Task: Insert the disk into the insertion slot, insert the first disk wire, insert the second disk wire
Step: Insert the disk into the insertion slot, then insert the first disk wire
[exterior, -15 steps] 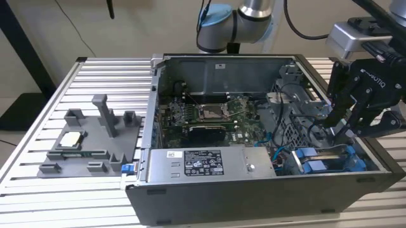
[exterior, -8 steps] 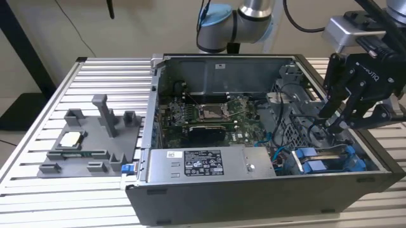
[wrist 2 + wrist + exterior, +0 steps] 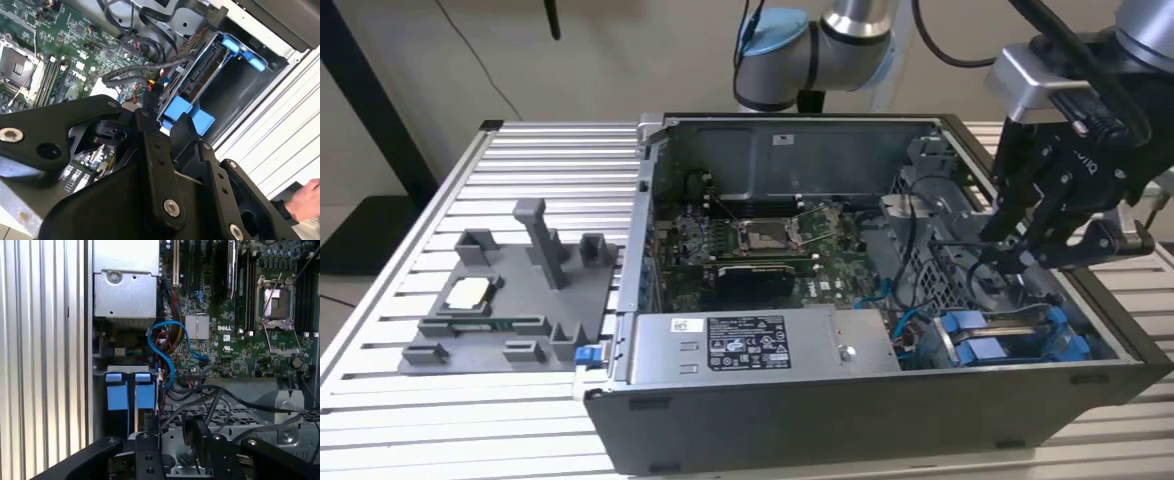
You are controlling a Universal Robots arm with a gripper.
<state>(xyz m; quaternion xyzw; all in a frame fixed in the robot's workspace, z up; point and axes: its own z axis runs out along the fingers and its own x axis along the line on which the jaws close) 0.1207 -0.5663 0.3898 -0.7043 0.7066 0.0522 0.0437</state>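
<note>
The disk (image 3: 1011, 322) sits in its blue carrier (image 3: 188, 112) inside the insertion slot (image 3: 240, 95), at the case's front corner on the exterior view's right. Its two blue tabs (image 3: 116, 396) face the motherboard side. My gripper (image 3: 1009, 260) hangs above the perforated cage, a little behind the disk, amid loose black wires (image 3: 220, 396). In both wire-side wrist views its fingers (image 3: 148, 442) stand apart with nothing clearly between them. A black cable with a connector (image 3: 131, 73) lies just past the fingertips. A blue cable (image 3: 171, 360) curls beside the bay.
The open computer case (image 3: 854, 420) lies on a slatted metal table (image 3: 480, 420). A grey labelled power-supply box (image 3: 747, 345) fills its front. A grey fixture (image 3: 520, 300) with small parts lies at the exterior view's left. A person's hand (image 3: 306, 200) shows beyond the case wall.
</note>
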